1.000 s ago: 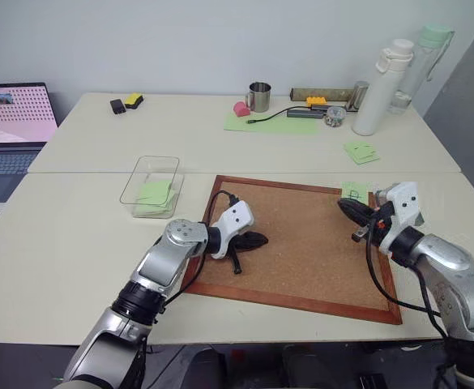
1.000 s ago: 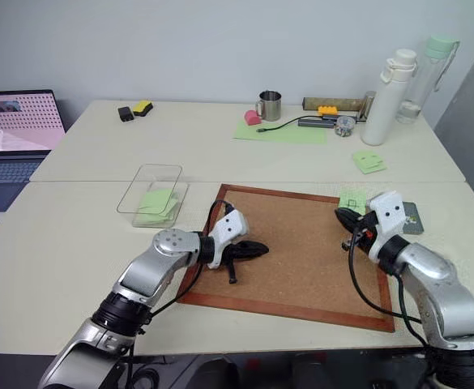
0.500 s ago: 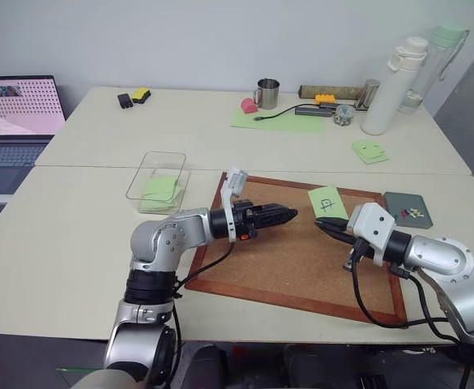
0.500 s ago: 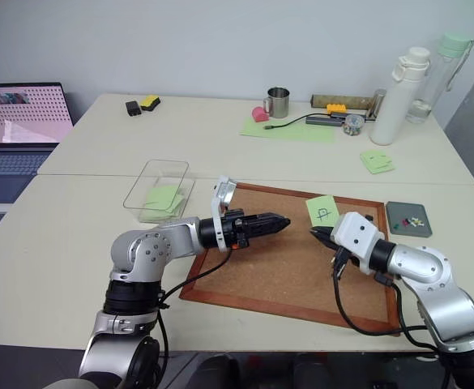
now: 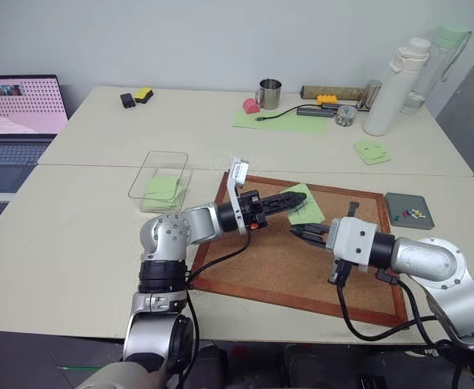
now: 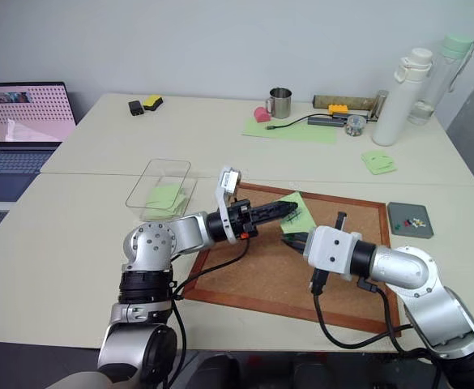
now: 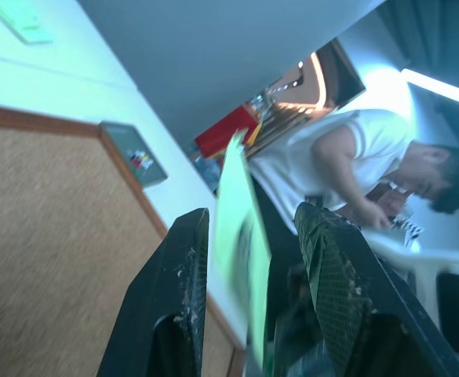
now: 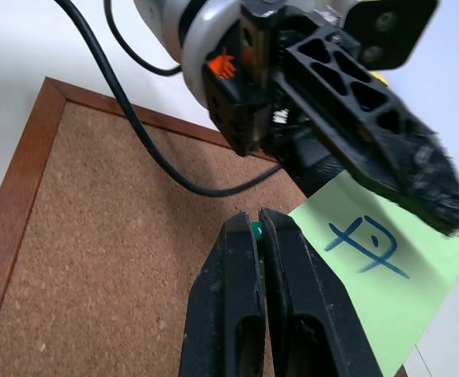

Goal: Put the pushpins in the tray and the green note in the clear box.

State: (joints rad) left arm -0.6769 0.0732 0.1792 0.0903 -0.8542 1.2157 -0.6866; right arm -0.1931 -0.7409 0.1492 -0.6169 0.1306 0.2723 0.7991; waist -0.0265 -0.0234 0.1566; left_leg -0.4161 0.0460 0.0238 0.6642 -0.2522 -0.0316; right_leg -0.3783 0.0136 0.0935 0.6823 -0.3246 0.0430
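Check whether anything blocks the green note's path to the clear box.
Nothing visible. The green note hangs above the cork board between the open fingers of the left end effector; board and bare table lead to the clear box.

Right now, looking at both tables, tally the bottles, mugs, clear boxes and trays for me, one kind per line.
Bottles: 2, the white bottle and the clear bottle with a green cap
metal mug: 1
clear box: 1
grey tray: 1
Total: 5
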